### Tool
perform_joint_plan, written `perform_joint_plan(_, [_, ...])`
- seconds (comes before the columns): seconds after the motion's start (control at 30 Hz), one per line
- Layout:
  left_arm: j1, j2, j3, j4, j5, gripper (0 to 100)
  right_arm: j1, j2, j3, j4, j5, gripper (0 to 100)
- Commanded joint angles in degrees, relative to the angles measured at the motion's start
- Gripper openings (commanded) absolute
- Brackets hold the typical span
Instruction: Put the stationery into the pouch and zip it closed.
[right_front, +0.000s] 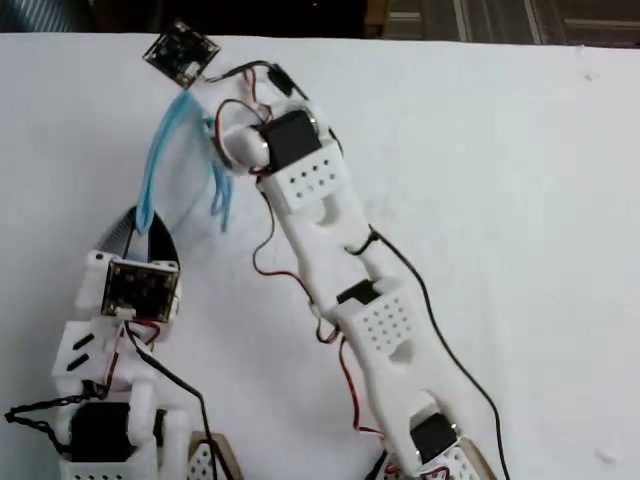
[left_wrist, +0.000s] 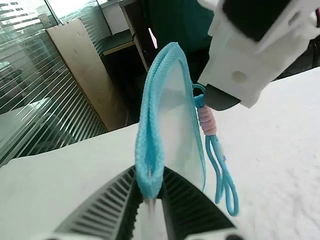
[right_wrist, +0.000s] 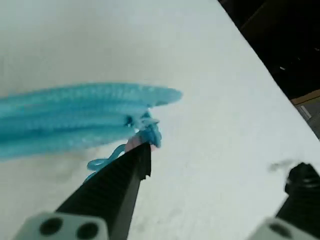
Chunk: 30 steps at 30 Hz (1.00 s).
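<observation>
Left end effector (left_wrist: 150, 192) pinch on pouch (left_wrist: 175, 115) end, long axis pointing away. Spread right end effector (right_wrist: 220, 165) nearer, fingertip at zip pull (left_wrist: 206, 120).

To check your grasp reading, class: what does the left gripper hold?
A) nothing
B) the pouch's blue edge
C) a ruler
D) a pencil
B: in the left wrist view, the left gripper is clamped on the blue edge of the pouch.

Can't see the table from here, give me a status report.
Left jaws shut on pouch end. Right jaws open at zip pull. Zip state unclear.
</observation>
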<state>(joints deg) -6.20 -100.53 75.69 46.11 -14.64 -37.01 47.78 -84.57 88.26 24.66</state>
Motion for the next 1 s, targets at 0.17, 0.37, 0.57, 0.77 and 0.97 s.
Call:
perform_joint_plan(0.17, [0.5, 0.2, -0.4, 0.2, -0.1, 2, -2.1, -0.1, -0.1, -0.2, 8.5, 40.5])
perform_joint_plan(0.37, [0.4, 0.0, -0.4, 0.2, -0.1, 2, -2.8, 0.0, 0.4, -0.7, 9.1, 40.0])
perform_joint_plan(0.57, [0.4, 0.0, -0.4, 0.2, 0.0, 2, -2.8, 0.0, 0.4, -1.8, 11.5, 20.0])
perform_joint_plan(0.77, [0.4, 0.0, -0.4, 0.2, 0.0, 2, -1.2, 0.5, -0.3, -3.0, 15.4, 14.3])
perform_joint_plan(0.97, [0.4, 0.0, -0.4, 0.2, 0.1, 2, -0.7, 0.8, -0.3, -2.7, 15.8, 21.9])
